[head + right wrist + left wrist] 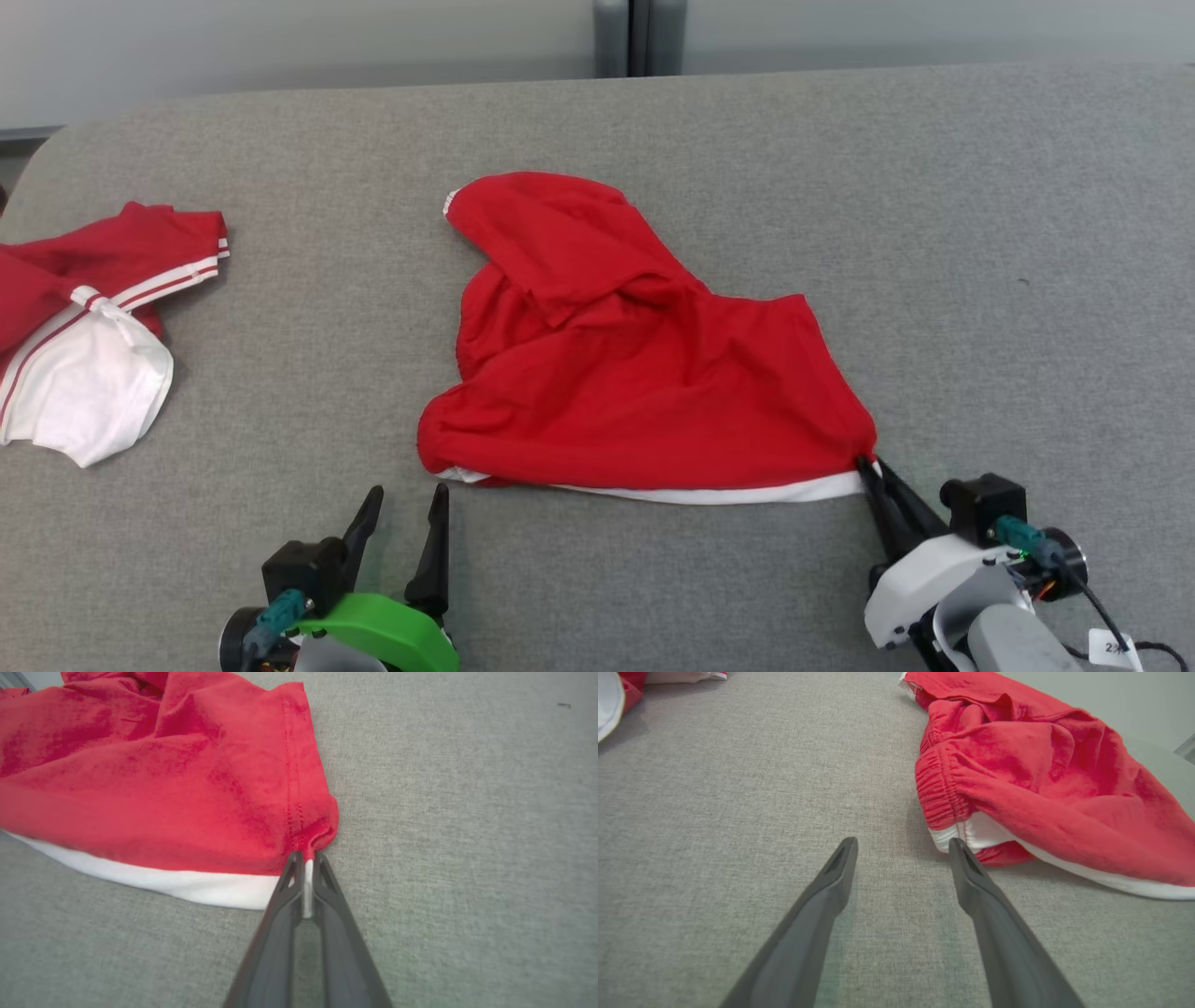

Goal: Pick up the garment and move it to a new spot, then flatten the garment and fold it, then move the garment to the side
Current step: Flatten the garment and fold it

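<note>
The garment (635, 373) is red with a white lower layer and lies crumpled in the middle of the grey table. My right gripper (870, 464) is shut on its near right corner; in the right wrist view the gripper (306, 858) pinches the red and white edge of the garment (163, 788) between its fingertips. My left gripper (408, 495) stands open just left of the garment's near left corner. In the left wrist view the left gripper (903, 844) holds nothing, and its right fingertip (959, 851) sits next to the white edge of the garment (1041, 779).
A second red and white garment (84, 327) lies at the table's left edge, and its corner (612, 695) shows in the left wrist view. The grey table (980, 233) stretches bare to the right and to the far side.
</note>
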Available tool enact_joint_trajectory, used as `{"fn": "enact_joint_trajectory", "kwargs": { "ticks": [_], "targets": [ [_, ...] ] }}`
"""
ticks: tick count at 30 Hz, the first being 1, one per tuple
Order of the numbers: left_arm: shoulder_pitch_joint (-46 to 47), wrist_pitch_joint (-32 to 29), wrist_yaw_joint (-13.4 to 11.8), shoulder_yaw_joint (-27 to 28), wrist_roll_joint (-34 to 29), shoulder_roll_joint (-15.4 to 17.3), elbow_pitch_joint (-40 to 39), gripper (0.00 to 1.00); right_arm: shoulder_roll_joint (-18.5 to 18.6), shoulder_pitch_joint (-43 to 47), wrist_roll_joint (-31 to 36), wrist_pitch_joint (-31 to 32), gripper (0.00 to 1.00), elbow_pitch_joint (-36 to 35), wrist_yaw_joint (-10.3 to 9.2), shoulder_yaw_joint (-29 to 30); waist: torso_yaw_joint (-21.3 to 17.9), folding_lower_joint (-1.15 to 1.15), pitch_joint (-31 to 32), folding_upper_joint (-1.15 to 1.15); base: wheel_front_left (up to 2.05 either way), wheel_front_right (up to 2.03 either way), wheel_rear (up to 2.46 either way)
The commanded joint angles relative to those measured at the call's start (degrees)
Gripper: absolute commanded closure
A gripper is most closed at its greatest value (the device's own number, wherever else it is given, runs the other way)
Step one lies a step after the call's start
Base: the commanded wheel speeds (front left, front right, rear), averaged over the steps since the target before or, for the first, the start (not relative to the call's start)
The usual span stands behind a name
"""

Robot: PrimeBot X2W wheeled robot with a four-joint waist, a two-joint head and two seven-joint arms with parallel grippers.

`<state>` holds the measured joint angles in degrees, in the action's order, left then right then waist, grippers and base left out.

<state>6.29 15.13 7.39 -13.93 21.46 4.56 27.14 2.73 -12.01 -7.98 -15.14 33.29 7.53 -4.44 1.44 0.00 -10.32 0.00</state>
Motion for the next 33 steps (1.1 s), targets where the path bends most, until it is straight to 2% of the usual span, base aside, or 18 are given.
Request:
{"fn": "enact_joint_trajectory", "kwargs": {
  "ticks": [1,12,24,25,27,28,29,30,33],
  "targets": [
    [1.2,0.0,0.1,-0.5,0.6,0.6,0.0,0.0,0.3,-1.3,0.2,0.0,1.0,-0.8,-0.08,0.8,0.1,0.0,-0.4,0.0,0.0,0.0,0.0],
    [3.0,0.0,0.1,-6.5,4.7,1.9,-0.7,0.0,0.3,-8.3,1.4,0.0,1.0,-0.4,-0.08,5.5,0.6,0.0,-2.4,0.0,0.0,0.0,0.0],
    [5.3,0.0,0.1,-13.1,10.4,4.7,-3.2,0.0,0.3,-9.8,2.5,0.0,1.0,1.0,-0.08,7.6,0.5,0.0,-4.6,0.0,0.0,0.0,0.0],
    [5.5,0.0,0.1,-13.4,10.7,4.9,-3.3,0.15,0.3,-9.9,2.5,0.0,1.0,1.0,-0.08,7.6,0.4,0.0,-4.7,0.0,0.0,0.0,0.0],
    [5.8,0.0,0.1,-14.3,11.4,5.1,-3.5,0.52,0.3,-10.0,2.5,0.0,1.0,0.9,-0.08,7.6,0.3,0.0,-4.9,0.0,0.0,0.0,0.0],
    [6.0,0.0,0.1,-14.7,11.7,5.4,-3.6,0.58,0.3,-10.0,2.5,0.0,1.0,0.8,-0.08,7.6,0.2,0.0,-5.0,0.0,0.0,0.0,0.0],
    [6.3,0.0,0.1,-15.0,11.9,5.5,-3.8,0.74,0.3,-9.9,2.5,0.0,1.0,0.7,-0.08,7.5,0.1,0.0,-5.1,0.0,0.0,0.0,0.0],
    [6.5,0.0,0.1,-15.7,12.2,5.7,-4.1,1.0,0.3,-9.8,2.5,0.0,1.0,0.6,-0.08,7.5,0.0,0.0,-5.1,0.0,0.0,0.0,0.0],
    [6.9,0.0,0.1,-16.6,12.6,6.2,-4.5,1.0,0.3,-9.6,2.4,0.0,1.0,0.3,-0.08,7.7,-0.1,0.0,-5.1,0.0,0.0,0.0,0.0]
  ]
}}
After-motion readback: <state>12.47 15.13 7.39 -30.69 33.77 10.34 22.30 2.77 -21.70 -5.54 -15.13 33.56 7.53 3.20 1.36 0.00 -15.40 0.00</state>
